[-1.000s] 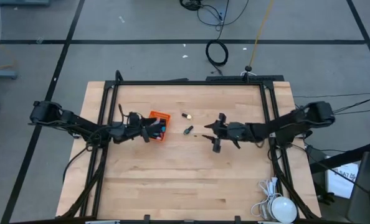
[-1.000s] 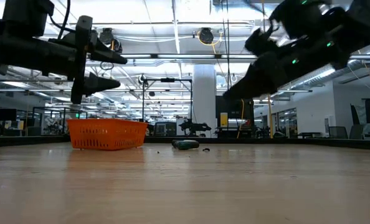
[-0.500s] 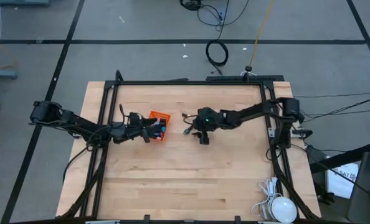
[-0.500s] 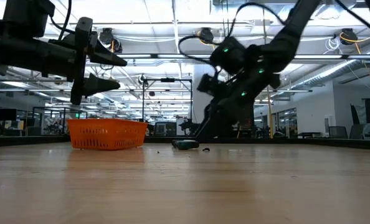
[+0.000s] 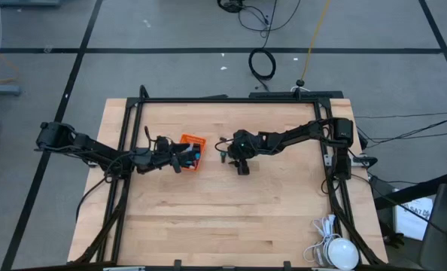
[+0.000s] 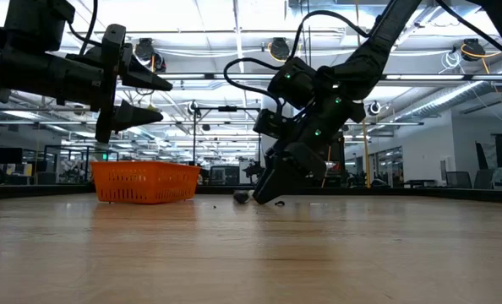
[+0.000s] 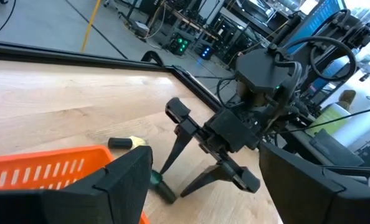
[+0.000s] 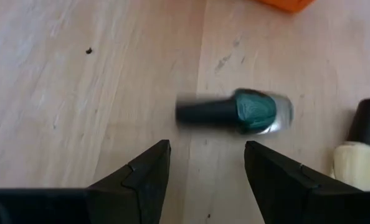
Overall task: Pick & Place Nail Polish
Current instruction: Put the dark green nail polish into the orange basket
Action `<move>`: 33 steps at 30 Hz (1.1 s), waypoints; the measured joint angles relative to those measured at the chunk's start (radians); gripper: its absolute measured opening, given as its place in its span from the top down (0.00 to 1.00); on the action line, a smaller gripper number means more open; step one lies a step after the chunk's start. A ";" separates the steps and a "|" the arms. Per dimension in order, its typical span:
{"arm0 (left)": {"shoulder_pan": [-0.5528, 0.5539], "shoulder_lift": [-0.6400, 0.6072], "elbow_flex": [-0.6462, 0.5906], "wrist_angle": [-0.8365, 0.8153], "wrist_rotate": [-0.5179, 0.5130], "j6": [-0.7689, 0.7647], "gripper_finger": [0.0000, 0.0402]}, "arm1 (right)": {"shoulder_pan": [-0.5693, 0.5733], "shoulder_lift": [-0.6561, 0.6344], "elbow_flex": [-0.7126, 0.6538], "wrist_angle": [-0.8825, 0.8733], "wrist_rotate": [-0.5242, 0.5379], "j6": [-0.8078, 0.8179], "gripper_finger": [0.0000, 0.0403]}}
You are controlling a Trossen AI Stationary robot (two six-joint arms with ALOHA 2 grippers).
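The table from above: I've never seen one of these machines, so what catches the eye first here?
Probably the orange mesh basket left of the table's middle, with the left gripper hovering open above it. Next, the right gripper, reaching in from the right with its fingers open, pointing down at a small green nail polish bottle lying on its side on the wood. A pale yellow bottle lies close by.

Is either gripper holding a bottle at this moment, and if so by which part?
Nothing is held. The right gripper is open above the green bottle lying on the table; the left gripper hangs open over the orange basket.
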State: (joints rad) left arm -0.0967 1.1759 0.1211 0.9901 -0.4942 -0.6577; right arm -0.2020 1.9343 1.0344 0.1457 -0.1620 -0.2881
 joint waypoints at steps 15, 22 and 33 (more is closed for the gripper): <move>-0.005 0.000 0.000 -0.002 0.000 0.001 0.27 | 0.003 -0.008 -0.002 0.021 0.085 0.088 0.51; -0.006 0.000 0.000 -0.035 -0.001 -0.002 0.30 | 0.029 -0.042 -0.004 0.054 0.090 0.076 0.51; -0.003 0.000 0.000 -0.046 -0.004 -0.002 0.30 | 0.032 -0.025 0.002 0.250 0.183 0.106 0.35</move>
State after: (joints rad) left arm -0.1001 1.1759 0.1207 0.9440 -0.4978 -0.6594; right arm -0.1702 1.9089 1.0368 0.3958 0.0207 -0.1824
